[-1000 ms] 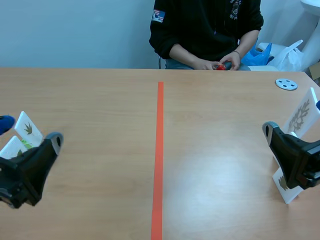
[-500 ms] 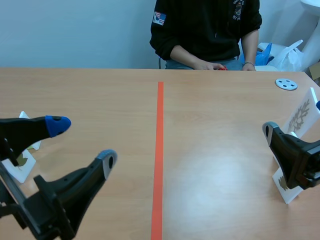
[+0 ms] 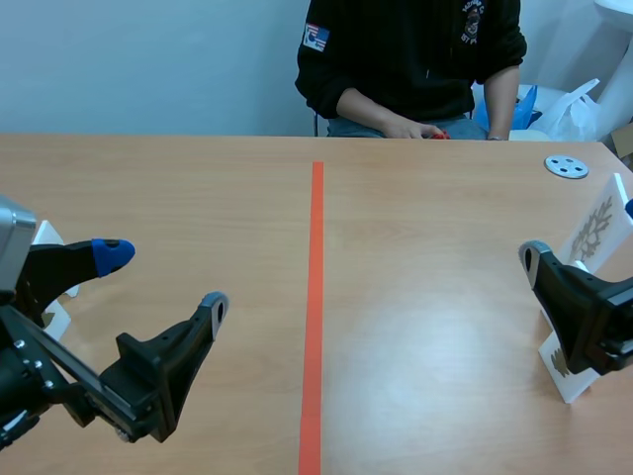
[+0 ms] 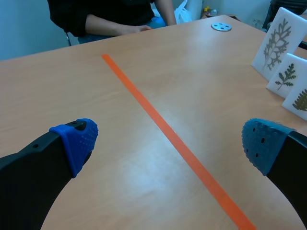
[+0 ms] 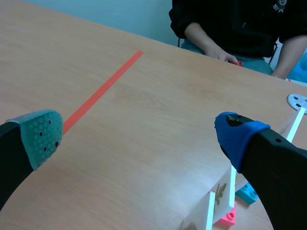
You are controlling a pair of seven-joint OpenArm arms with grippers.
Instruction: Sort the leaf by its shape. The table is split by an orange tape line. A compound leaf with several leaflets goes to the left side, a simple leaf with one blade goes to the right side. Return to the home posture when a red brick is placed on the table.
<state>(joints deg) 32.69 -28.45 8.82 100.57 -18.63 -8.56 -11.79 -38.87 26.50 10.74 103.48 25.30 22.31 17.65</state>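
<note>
Leaf cards [image 3: 596, 230] are stood at the right edge of the table [image 3: 425, 336] beside the right gripper [image 5: 139, 134], with a further card [image 3: 47, 237] behind the left gripper [image 3: 163, 277]; both pairs of fingers are spread wide, nothing held. With no card set out for sorting, the arms are probably best held clear of the cards while the red piece [image 3: 436, 134] by the person's hand [image 3: 406, 128] is watched. The cards are thin, stiff white plates, judged easily tipped.

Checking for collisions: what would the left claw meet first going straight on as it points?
The way ahead of the left claw looks free: only bare table and the tape line. The leaf cards seem off to the side.
</note>
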